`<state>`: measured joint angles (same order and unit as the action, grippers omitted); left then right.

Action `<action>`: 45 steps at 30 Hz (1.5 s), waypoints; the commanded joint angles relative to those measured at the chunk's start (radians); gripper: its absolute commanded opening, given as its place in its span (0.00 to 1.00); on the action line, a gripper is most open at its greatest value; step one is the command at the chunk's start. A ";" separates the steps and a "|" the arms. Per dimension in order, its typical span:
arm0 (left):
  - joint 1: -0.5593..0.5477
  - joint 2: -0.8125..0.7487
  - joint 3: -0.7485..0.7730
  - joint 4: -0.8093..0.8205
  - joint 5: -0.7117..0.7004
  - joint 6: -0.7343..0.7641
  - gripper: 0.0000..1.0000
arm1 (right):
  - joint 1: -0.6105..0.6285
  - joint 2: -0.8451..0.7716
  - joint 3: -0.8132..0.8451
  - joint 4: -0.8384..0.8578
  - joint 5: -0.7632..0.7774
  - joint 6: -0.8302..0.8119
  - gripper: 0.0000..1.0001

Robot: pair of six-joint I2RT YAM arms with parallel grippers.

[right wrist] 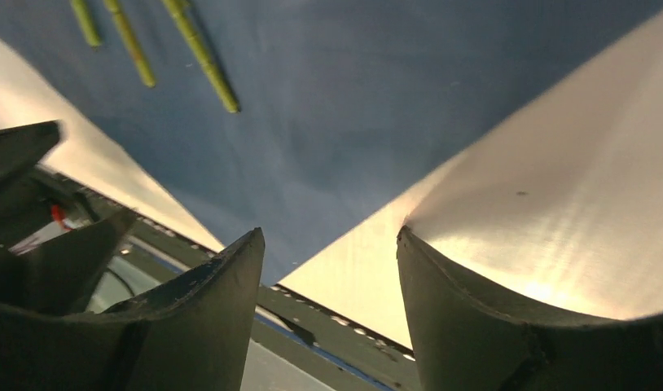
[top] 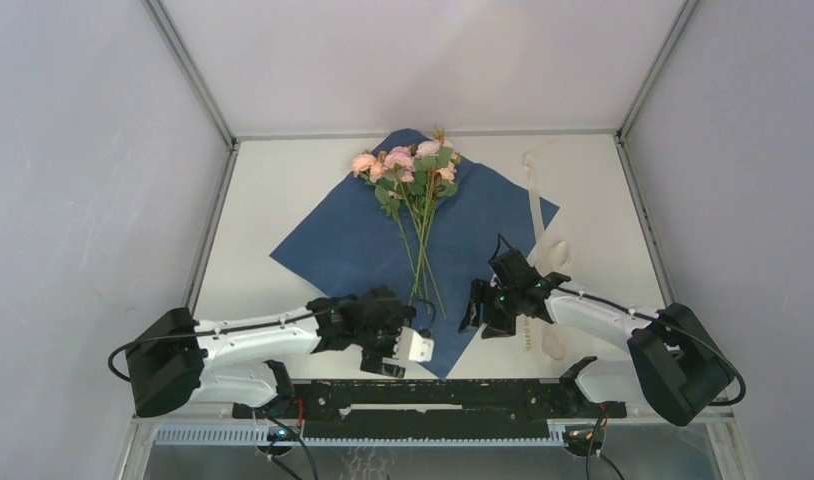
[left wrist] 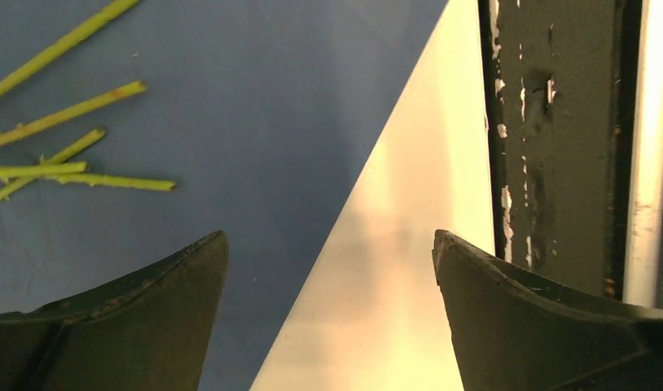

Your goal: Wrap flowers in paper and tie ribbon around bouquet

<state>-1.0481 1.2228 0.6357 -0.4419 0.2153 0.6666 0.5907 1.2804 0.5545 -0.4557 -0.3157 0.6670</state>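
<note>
The paper [top: 353, 240] lies flat as a dark navy diamond on the table. The flowers [top: 408, 165] rest on it, pink blooms at the far end and green stems [top: 423, 270] running toward me. A cream ribbon [top: 535, 210] lies along the paper's right side. My left gripper [top: 408, 350] hovers open over the paper's near corner [left wrist: 230, 98], with the stem ends [left wrist: 76, 167] ahead of it and nothing between its jaws [left wrist: 328, 244]. My right gripper [top: 483, 312] stands open over the paper's right edge [right wrist: 353, 106] and holds nothing [right wrist: 330, 236]. No wrapped bouquet is in view.
The black mounting rail [top: 433, 395] [left wrist: 548, 122] runs along the near table edge just behind both grippers. Bare pale tabletop [top: 273, 190] surrounds the paper. Grey walls enclose the table on three sides. The left arm's fingers [right wrist: 35, 163] show at the left of the right wrist view.
</note>
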 commanded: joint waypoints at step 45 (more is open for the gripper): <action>-0.090 -0.013 -0.079 0.261 -0.031 0.094 0.51 | 0.106 -0.005 -0.194 0.708 -0.115 0.491 0.00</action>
<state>-1.1320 1.1744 0.5198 -0.2436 0.1978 0.8032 0.7033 1.3148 0.3462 0.2604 -0.4473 1.1580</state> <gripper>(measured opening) 0.720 0.006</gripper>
